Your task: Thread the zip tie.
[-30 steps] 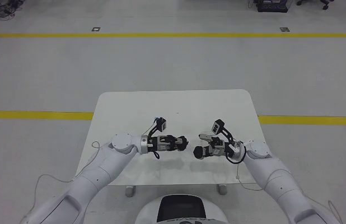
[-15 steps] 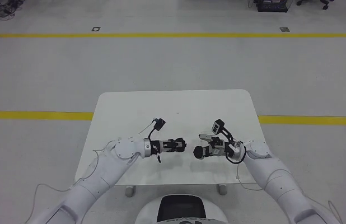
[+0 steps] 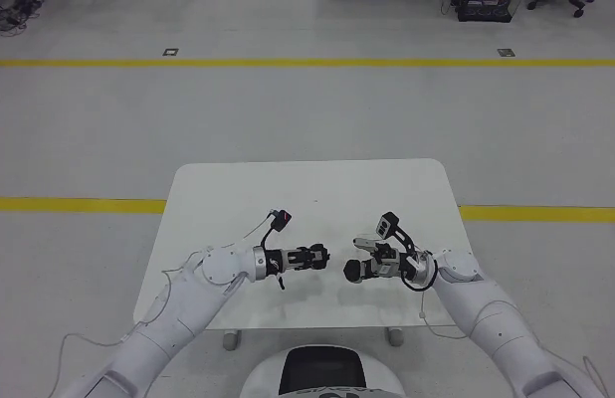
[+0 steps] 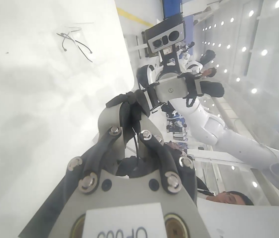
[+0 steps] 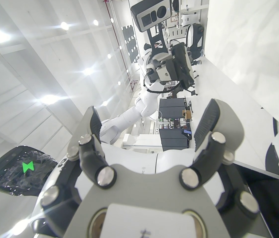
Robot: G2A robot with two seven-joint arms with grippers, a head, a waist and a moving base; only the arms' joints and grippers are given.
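My left gripper hangs above the white table, shut on a thin black zip tie whose strap runs back between the fingers. In the top view the left gripper points at my right gripper, a small gap apart, over the table's middle. My right gripper is open and holds nothing. From the right wrist view the left gripper sits straight ahead, farther off.
Several loose zip ties, black and pale, lie crossed on the table beyond the left gripper. The table's middle is under both grippers.
My left arm has rolled its wrist and drawn its elbow in, so the gripper sits slightly lower. The right arm has kept still.
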